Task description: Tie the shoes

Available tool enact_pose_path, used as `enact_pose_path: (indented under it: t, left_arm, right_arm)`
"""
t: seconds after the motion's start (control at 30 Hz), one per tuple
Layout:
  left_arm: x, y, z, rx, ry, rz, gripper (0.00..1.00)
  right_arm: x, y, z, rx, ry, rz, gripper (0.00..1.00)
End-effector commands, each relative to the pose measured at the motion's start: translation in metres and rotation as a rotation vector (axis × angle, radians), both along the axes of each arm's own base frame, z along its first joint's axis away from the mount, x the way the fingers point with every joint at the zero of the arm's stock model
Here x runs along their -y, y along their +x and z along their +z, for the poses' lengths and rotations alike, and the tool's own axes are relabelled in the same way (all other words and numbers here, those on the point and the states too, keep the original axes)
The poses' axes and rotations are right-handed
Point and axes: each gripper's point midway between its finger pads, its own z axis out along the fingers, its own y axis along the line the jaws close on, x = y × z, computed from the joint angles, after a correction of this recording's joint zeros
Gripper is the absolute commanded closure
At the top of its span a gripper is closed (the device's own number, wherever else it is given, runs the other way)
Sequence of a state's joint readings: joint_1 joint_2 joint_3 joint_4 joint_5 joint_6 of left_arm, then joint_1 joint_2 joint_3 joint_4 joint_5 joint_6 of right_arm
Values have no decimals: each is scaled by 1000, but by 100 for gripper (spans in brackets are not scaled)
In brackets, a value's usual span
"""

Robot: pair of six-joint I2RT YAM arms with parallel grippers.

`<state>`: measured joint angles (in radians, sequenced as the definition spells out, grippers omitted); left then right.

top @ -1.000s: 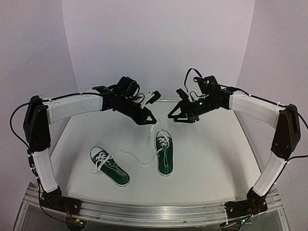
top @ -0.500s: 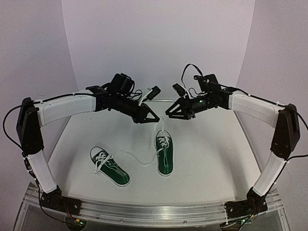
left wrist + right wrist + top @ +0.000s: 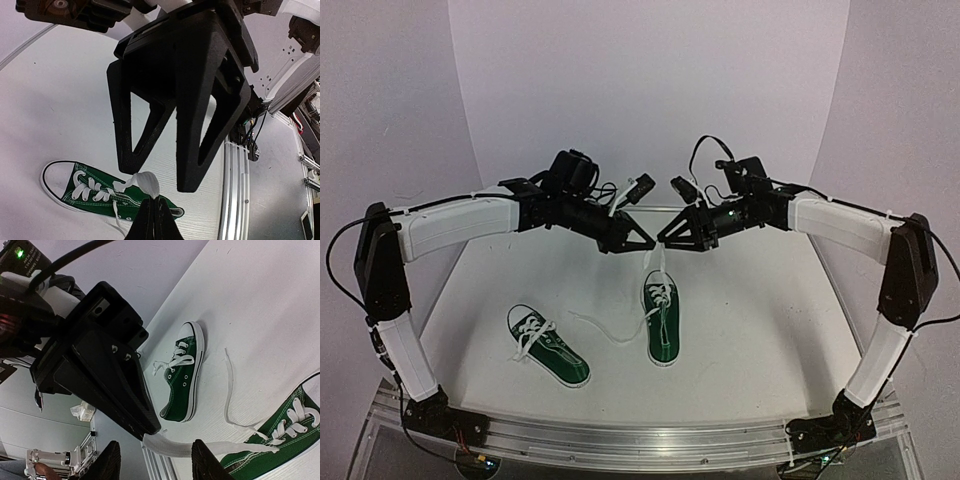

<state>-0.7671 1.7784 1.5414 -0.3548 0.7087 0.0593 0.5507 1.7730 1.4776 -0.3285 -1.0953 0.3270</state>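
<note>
Two small dark green shoes with white laces lie on the white table, one (image 3: 548, 345) at the front left and one (image 3: 661, 317) in the middle. My left gripper (image 3: 646, 243) hangs above the middle shoe (image 3: 95, 192), shut on the end of its white lace (image 3: 143, 183), which rises taut from the shoe. My right gripper (image 3: 664, 240) is open, tip to tip with the left one. In the right wrist view the lace (image 3: 185, 446) runs across the gap between my right gripper's (image 3: 157, 462) fingers, untouched by either. That shoe's other lace end (image 3: 603, 329) lies loose on the table.
The table's raised rim (image 3: 825, 275) runs along the far side, and an aluminium rail (image 3: 640, 440) crosses the near edge between the arm bases. Curved white backdrop walls close in the far side.
My right gripper has moved left until its tips meet the left gripper's, and its jaws have narrowed a little. The left gripper rose slightly, still holding the lace.
</note>
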Motion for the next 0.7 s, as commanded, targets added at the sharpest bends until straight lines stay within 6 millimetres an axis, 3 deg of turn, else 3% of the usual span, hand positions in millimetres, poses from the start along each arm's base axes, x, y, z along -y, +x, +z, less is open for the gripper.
enact_pose_path:
  t: [0.0,0.33,0.47,0.57,0.67]
  left_arm:
    - [8,1,16,41,-55,-32,100]
    - [10,4,12,38,-50,-27,99]
    - [-3,11,2,16,12,23,73]
    - [-36,27,-14,-48,95,115,52]
    - [-78,34,-47,-63,227,197,43]
  right_arm:
    - [-8,-1,11,13,53,48,58]
    - [-9,-1,13,-5,59,51,99]
    - [-7,1,14,-4,45,21,100]
    - [2,2,13,-3,25,-23,100]
    - [18,9,14,8,-2,-104,100]
